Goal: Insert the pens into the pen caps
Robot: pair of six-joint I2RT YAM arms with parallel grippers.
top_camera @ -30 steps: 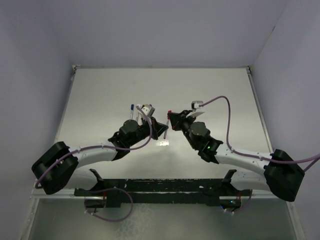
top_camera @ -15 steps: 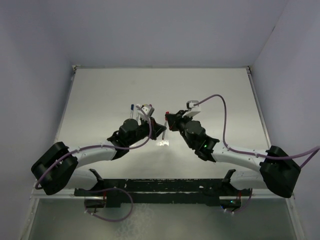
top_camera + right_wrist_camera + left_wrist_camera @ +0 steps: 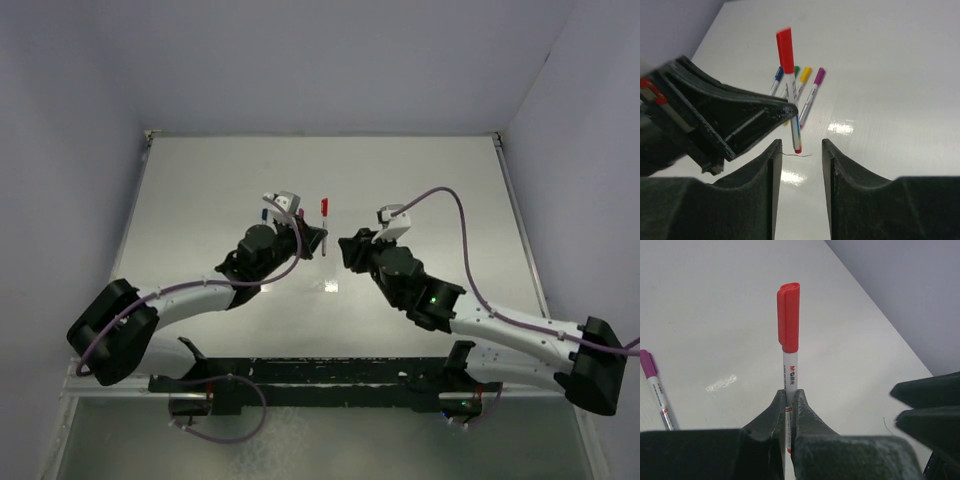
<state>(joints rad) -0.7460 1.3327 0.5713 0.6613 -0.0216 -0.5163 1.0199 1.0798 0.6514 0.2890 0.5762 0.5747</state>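
My left gripper [image 3: 788, 392] is shut on a grey-white pen [image 3: 790, 371] that wears the red cap [image 3: 788, 315]; it holds the pen off the table. In the top view the left gripper [image 3: 312, 243] has this pen [image 3: 324, 232] at the table's middle. My right gripper [image 3: 799, 145] is open and empty, its fingers just below and either side of the pen's tail end [image 3: 796, 137]; in the top view it [image 3: 347, 248] sits right of the pen. Capped pens lie together on the table: blue [image 3: 776, 80], green [image 3: 796, 70], yellow [image 3: 804, 77] and purple [image 3: 813, 86].
The lying pens are just beyond the left wrist in the top view, only the blue and purple ones showing. The white table [image 3: 440, 190] is walled at the back and both sides. A thin stray fibre [image 3: 795, 155] lies on the table.
The right gripper has let go of the red cap, opened and drawn back to the right. The left gripper has swung the pen, now capped red, up and away from it.
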